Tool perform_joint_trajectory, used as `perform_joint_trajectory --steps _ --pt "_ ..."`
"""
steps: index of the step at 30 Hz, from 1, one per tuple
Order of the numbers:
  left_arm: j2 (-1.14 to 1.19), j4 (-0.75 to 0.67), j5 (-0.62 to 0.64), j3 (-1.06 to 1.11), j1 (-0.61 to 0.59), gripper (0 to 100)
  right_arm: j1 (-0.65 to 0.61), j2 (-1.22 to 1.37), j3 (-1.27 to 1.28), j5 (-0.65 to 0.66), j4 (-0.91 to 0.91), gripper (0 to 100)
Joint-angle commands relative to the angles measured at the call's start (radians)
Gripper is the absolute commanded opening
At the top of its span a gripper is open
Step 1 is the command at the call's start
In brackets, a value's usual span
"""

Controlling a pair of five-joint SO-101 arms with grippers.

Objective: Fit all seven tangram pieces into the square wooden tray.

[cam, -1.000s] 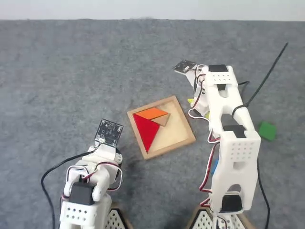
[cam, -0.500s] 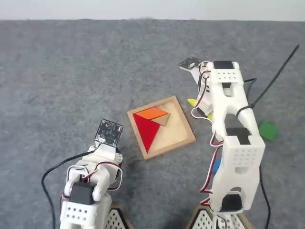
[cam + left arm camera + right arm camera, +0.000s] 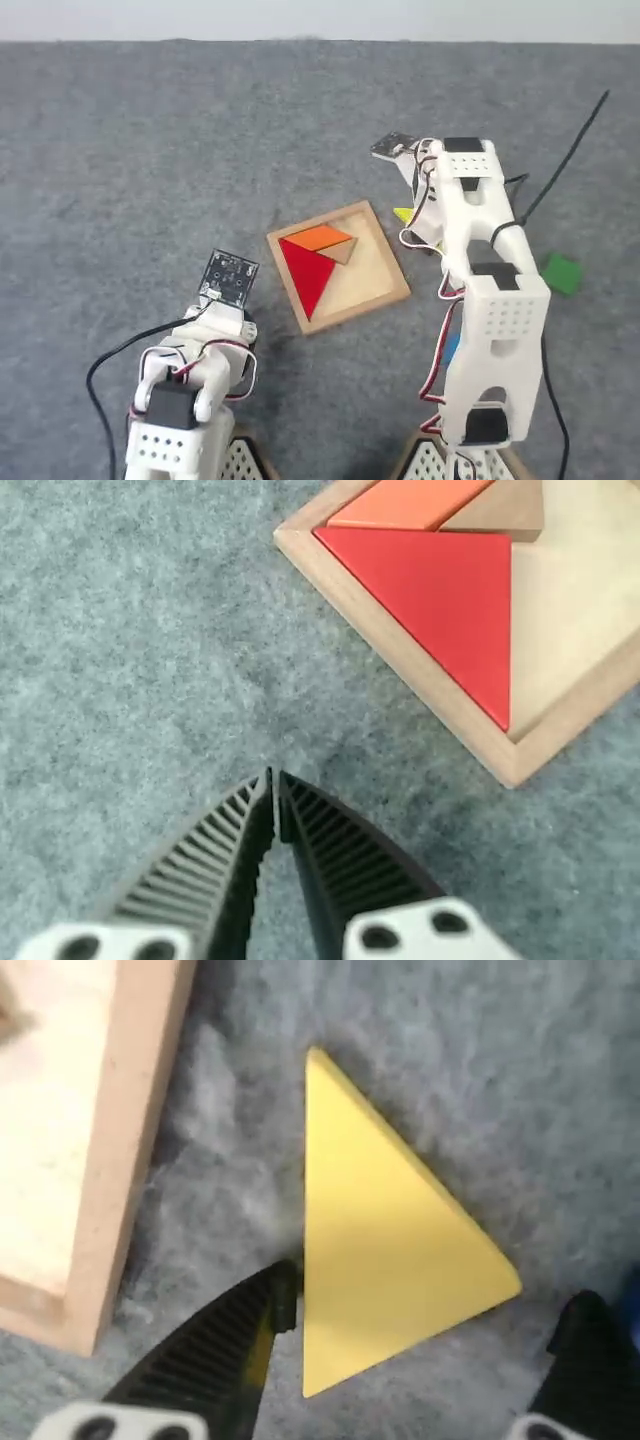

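Note:
The square wooden tray lies mid-table and holds a red triangle, an orange piece and a small tan triangle. Its corner with the red triangle lies ahead of my left gripper, which is shut and empty over the grey mat. My right gripper is open and straddles a yellow triangle lying flat beside the tray's edge; one finger touches the triangle's side. The yellow triangle peeks out beside the right arm.
A green piece lies on the mat right of the right arm, and a bit of a blue piece shows under that arm. The grey mat covers the table; the left arm's base sits at the near left.
The right arm swayed slightly right and then back left over the yellow triangle. The left arm and the tray's pieces stayed put.

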Motion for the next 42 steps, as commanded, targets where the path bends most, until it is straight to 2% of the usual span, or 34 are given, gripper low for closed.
perform_joint_trajectory --steps 1,13,19,28,30,35,42 --pt "-0.021 0.005 0.005 -0.012 -0.005 1 -0.019 0.005 -0.026 0.014 -0.039 37.7" --pt "-0.021 0.005 0.005 -0.012 -0.005 1 -0.019 0.013 -0.026 0.015 -0.051 37.5" --pt "-0.021 0.005 0.005 -0.012 -0.005 1 -0.027 0.013 -0.026 0.017 -0.056 31.7" --pt "-0.021 0.005 0.005 -0.012 -0.005 1 -0.028 0.012 -0.025 0.011 -0.073 31.8" --pt "-0.021 0.005 0.005 -0.012 -0.005 1 -0.030 0.012 -0.025 0.012 -0.085 33.3" --pt "-0.021 0.005 0.005 -0.012 -0.005 1 -0.030 0.012 -0.021 0.014 -0.097 44.7" --pt "-0.021 0.005 0.005 -0.012 -0.005 1 -0.031 0.012 -0.021 0.015 -0.096 43.1"
